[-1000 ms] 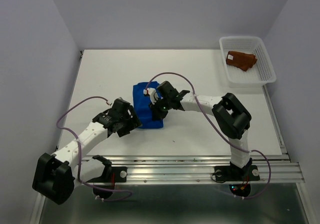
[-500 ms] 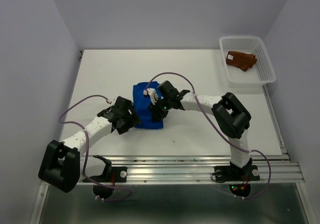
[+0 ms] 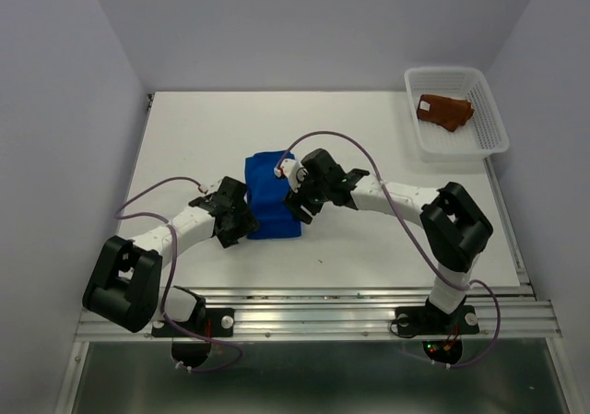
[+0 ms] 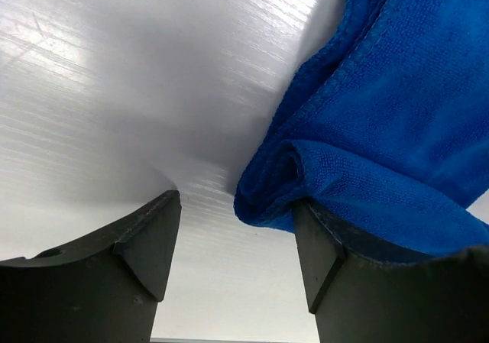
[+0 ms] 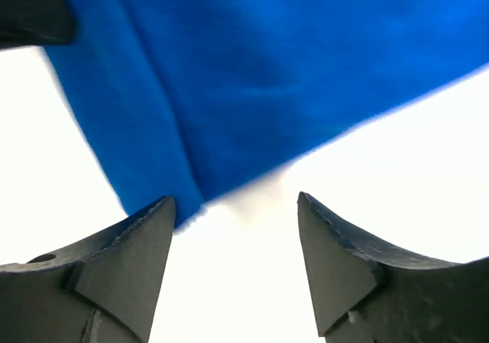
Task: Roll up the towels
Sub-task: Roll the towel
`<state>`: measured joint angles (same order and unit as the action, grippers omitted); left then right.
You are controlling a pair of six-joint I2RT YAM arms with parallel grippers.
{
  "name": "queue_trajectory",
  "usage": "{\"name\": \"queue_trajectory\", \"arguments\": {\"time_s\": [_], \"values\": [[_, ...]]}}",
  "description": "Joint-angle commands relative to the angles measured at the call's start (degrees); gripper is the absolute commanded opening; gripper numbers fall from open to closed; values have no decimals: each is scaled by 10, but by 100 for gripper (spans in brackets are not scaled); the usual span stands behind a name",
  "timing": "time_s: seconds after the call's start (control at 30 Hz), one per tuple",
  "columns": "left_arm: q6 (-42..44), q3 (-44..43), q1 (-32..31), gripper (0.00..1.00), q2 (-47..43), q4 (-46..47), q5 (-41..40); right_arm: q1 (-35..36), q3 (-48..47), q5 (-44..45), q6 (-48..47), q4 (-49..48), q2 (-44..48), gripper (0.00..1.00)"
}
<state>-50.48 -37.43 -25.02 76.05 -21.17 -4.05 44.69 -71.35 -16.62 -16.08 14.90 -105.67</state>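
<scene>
A bright blue towel (image 3: 268,193) lies folded in a thick bundle on the white table, between my two grippers. My left gripper (image 3: 243,226) is open at the towel's left near corner. In the left wrist view the towel's folded edge (image 4: 397,114) lies against and over the right finger (image 4: 321,259), and bare table fills the gap in my left gripper (image 4: 237,205). My right gripper (image 3: 297,207) is open at the towel's right near side. The blue cloth (image 5: 267,68) lies just ahead of my right gripper (image 5: 235,202), with nothing between its fingertips. A rust-brown towel (image 3: 445,112) sits bunched in the basket.
The white mesh basket (image 3: 461,152) stands at the table's far right corner. Purple cables loop over both arms near the blue towel. Grey walls close in the table on the left, back and right.
My right gripper has opened, let go of the blue towel and drawn back slightly right. My left gripper has narrowed a little and shifted toward the towel's left corner.
</scene>
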Motion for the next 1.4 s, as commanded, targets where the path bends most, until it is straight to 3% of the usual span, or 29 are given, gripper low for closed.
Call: {"name": "queue_trajectory", "arguments": {"time_s": [0.0, 0.17, 0.37, 0.6, 0.83, 0.93, 1.2, 1.23, 1.3, 1.37], "values": [[-5, -14, 3, 70, 5, -40, -36, 0, 33, 117, -38, -24, 61, 72], [7, -19, 3, 70, 12, -34, -19, 8, 40, 155, -51, -36, 92, 77], [10, -19, 4, 70, 16, -25, 2, 113, 107, 173, -103, -130, 149, 81], [4, -15, 3, 69, 22, -25, 8, 181, 85, 171, -152, -140, 65, 76], [8, -11, 15, 69, 18, -34, 12, 181, 76, 172, -166, -139, 21, 73], [17, -16, 18, 69, 17, -38, 19, 181, 81, 211, -168, -143, 0, 72], [30, -9, 23, 71, 0, -34, 25, 181, 89, 254, -179, -186, -33, 54], [32, -7, 24, 75, -12, -29, 32, 181, 88, 256, -180, -192, -38, 39], [37, -1, 26, 76, -23, -26, 37, 181, 83, 267, -172, -198, -45, 18], [39, 2, 30, 77, -41, -30, 38, 181, 79, 270, -156, -203, -43, 10]]}}
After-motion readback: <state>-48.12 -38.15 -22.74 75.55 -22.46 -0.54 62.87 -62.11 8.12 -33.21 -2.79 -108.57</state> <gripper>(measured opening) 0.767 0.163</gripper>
